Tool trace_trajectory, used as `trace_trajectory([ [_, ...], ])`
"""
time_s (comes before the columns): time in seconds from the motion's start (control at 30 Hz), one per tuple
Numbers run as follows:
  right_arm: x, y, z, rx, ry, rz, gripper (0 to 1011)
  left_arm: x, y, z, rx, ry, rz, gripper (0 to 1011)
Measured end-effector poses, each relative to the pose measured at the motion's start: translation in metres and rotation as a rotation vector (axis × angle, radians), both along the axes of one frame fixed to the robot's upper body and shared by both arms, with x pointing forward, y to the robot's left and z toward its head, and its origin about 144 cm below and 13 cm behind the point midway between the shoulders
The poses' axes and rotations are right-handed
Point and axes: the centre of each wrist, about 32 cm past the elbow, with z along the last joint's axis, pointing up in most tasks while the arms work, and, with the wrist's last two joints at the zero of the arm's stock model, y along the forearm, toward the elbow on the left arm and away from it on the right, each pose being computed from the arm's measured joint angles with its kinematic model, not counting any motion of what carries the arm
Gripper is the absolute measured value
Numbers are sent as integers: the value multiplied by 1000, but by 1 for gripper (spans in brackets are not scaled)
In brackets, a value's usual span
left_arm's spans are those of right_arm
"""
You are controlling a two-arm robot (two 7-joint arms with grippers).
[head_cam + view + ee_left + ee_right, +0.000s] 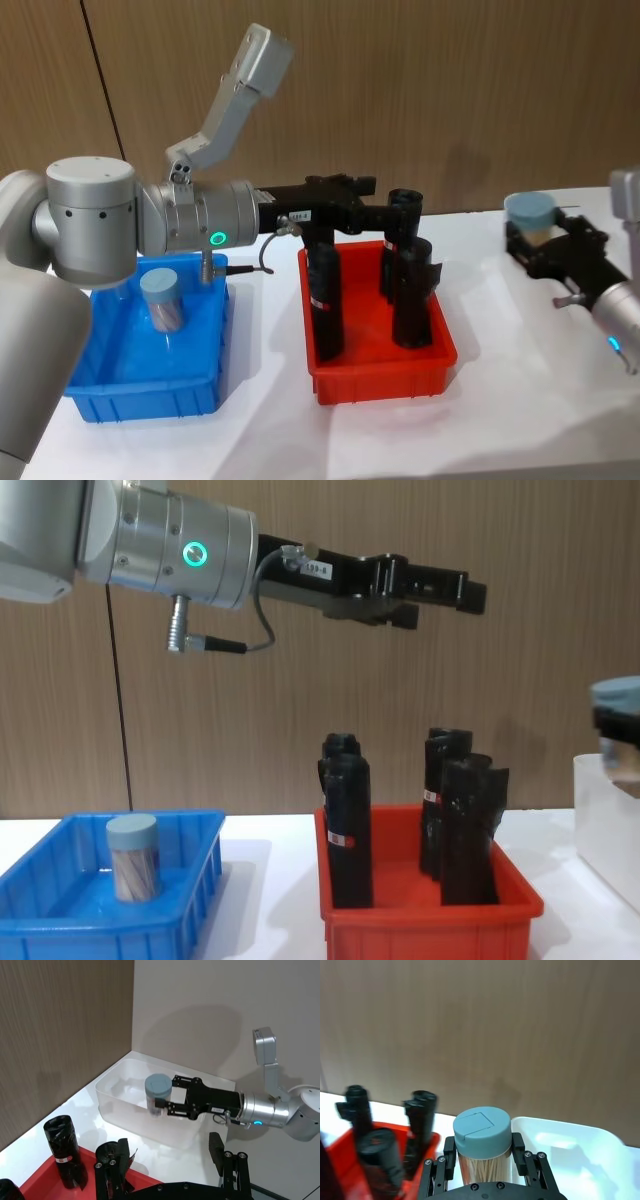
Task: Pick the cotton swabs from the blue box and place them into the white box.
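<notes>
1. The right gripper (169, 1095) is pinching one swab jar, the held jar (482, 1132). One finger is pressing on each side of the clear body, just under the grey-blue lid. The held jar is sitting upright in the grip, and pale sticks are showing through its wall.

2. The held jar is hanging above the white box (125, 1115). In the chest view its lid is riding well above the box rim. In the left wrist view the jar is lying over the open interior of the box.

3. The white box is resting on the table (520, 400) at the robot's right, near the red bin (385, 375).

4. The left gripper (440, 592) is reaching out high over the red bin, well above the tops of the black cylinders (346, 820) standing in it. Its fingers are standing spread apart and are gripping nothing.

5. The second jar (162, 298) is standing upright inside the blue box (150, 405), toward the rear half and touching neither gripper.

6. The blue box is sitting on the table at the robot's left. A strip of bare table is separating it from the red bin, which is occupying the middle position between the two boxes.
</notes>
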Motion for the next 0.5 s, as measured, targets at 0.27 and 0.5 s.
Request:
trace_trajectory([
  [0.27, 6, -24, -2, -8, 10, -95, 682, 0, 0, 0, 0, 0, 0, 1004],
  [0.5, 9, -39, -5, -11, 25, -149, 682, 0, 0, 0, 0, 0, 0, 1004],
])
